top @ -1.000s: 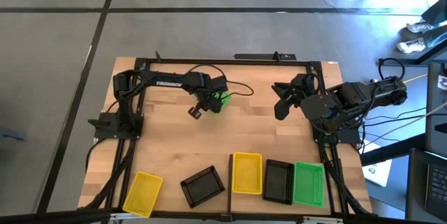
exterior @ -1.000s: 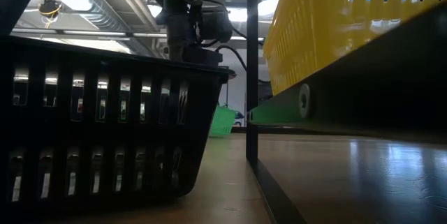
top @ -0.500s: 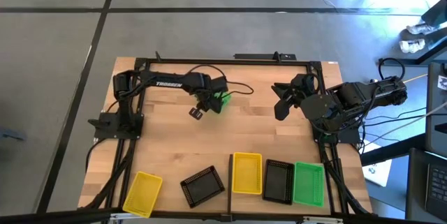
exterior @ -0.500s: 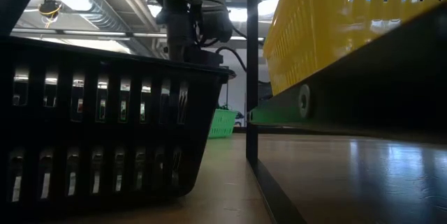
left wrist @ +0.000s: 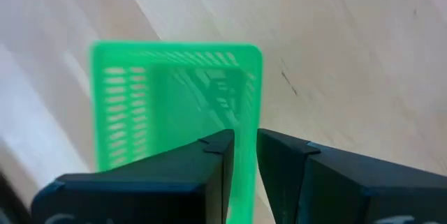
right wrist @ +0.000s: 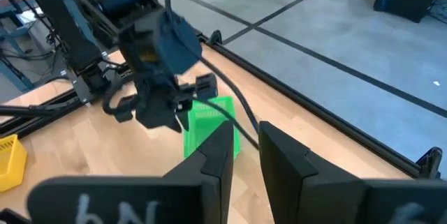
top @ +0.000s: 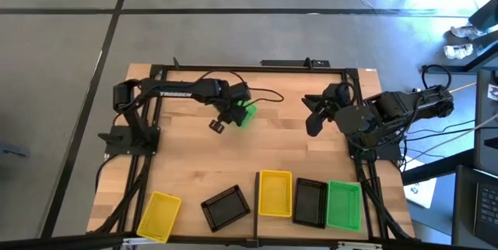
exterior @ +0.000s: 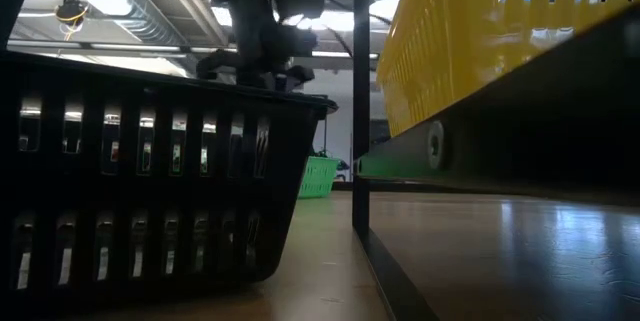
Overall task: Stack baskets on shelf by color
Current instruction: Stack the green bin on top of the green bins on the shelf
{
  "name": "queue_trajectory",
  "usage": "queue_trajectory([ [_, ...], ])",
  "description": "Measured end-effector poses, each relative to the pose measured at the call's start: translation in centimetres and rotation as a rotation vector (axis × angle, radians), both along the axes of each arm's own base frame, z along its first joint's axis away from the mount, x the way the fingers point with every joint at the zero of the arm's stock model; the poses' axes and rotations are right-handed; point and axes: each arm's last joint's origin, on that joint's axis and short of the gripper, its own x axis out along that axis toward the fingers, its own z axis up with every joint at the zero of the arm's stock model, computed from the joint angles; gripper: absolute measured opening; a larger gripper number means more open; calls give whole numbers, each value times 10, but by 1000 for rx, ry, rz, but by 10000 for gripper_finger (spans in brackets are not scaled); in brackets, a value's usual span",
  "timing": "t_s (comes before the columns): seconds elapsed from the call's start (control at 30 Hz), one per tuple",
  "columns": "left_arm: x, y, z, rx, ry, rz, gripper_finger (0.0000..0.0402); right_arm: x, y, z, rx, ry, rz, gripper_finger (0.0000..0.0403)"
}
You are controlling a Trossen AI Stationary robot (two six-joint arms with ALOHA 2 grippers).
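A green basket (top: 247, 114) (left wrist: 174, 91) rests on its bottom on the tabletop, far of centre; the low view shows it small in the distance (exterior: 318, 176). My left gripper (top: 236, 114) (left wrist: 241, 140) hangs just above it, open by a narrow gap, pointing steeply down and clear of its rim. My right gripper (top: 311, 121) (right wrist: 244, 137) waits at the right, raised, open and holding nothing. On the shelf, right of its black bar (top: 256, 195), stand a yellow basket (top: 274, 193), a black one (top: 310, 202) and a green one (top: 344, 205).
On the tabletop near the front left lie a yellow basket (top: 159, 216) and a black basket (top: 226, 207); the black one fills the low view's left (exterior: 150, 161). A black frame (top: 233, 69) runs round the table. Bare wood lies between the arms and the near row.
My left gripper has let go of the green basket and risen straight above it. The basket, tilted and slightly raised a second ago, now rests level on the table in the same spot.
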Motion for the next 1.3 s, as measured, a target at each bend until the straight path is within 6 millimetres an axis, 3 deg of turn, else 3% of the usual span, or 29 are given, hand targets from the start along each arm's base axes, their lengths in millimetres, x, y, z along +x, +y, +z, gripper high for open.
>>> queue_trajectory([
  [0.17, -7, -2, 20, -16, -78, 82, 55, 0, 1, -1, 1, 21, 34, 67],
  [0.47, -26, -3, 59, -142, -254, 408, 55, 1, 2, -1, 29, 38, 84, 67],
  [0.73, -53, -7, 98, -174, -411, 561, 55, 3, 0, -2, 41, 69, 132, 67],
  [0.87, -68, -9, 117, -131, -501, 634, 55, 13, -6, -3, 25, 103, 206, 67],
  [1.1, -98, -15, 149, -150, -656, 689, 55, 46, -36, -7, 172, 23, 219, 67],
  [1.3, -128, -23, 168, -172, -729, 699, 55, 77, -73, -33, 310, 86, 147, 67],
])
